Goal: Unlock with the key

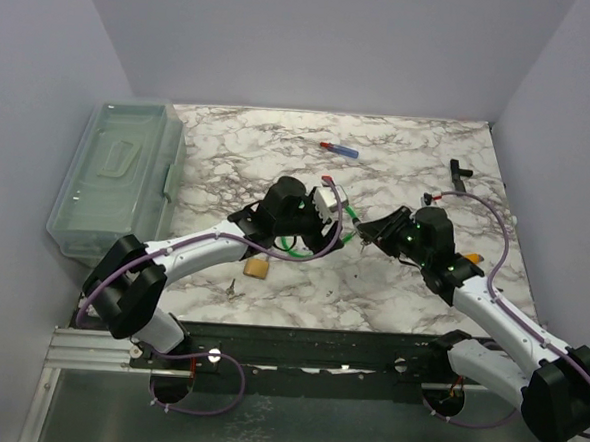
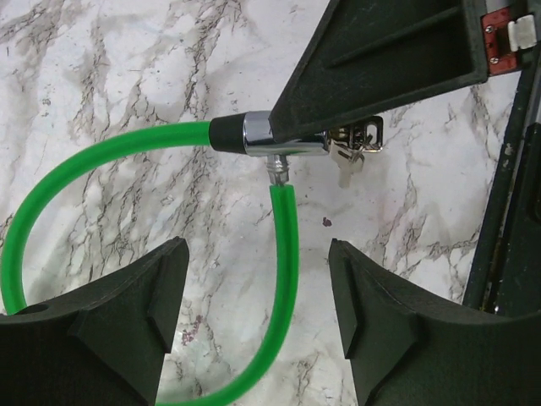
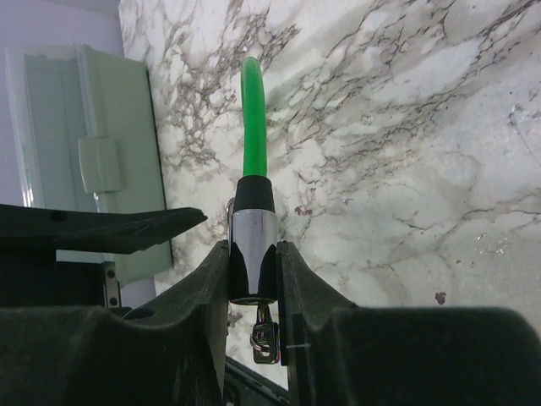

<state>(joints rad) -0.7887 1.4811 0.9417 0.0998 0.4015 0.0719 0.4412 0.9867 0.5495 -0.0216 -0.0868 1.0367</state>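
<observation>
A green cable lock [image 1: 291, 249] hangs looped above the marble table. My right gripper [image 3: 254, 254] is shut on its chrome cylinder [image 3: 254, 233]. The key [image 3: 265, 334], with a small ring, sticks out of the cylinder's near end. In the left wrist view the cylinder [image 2: 283, 135] pokes out from under the right finger [image 2: 389, 59], and the key [image 2: 351, 156] hangs at its right end. The cable's free end [image 2: 284, 228] meets the cylinder's side through a short metal pin. My left gripper [image 2: 258, 254] is open, with that cable end running between its fingers, touching neither.
A brass padlock [image 1: 258, 267] and a small key [image 1: 231, 287] lie near the left arm. A clear plastic box [image 1: 117, 180] stands at the left edge. A red-and-blue tool [image 1: 339, 149] lies at the back, and a black part [image 1: 461, 173] lies at the right.
</observation>
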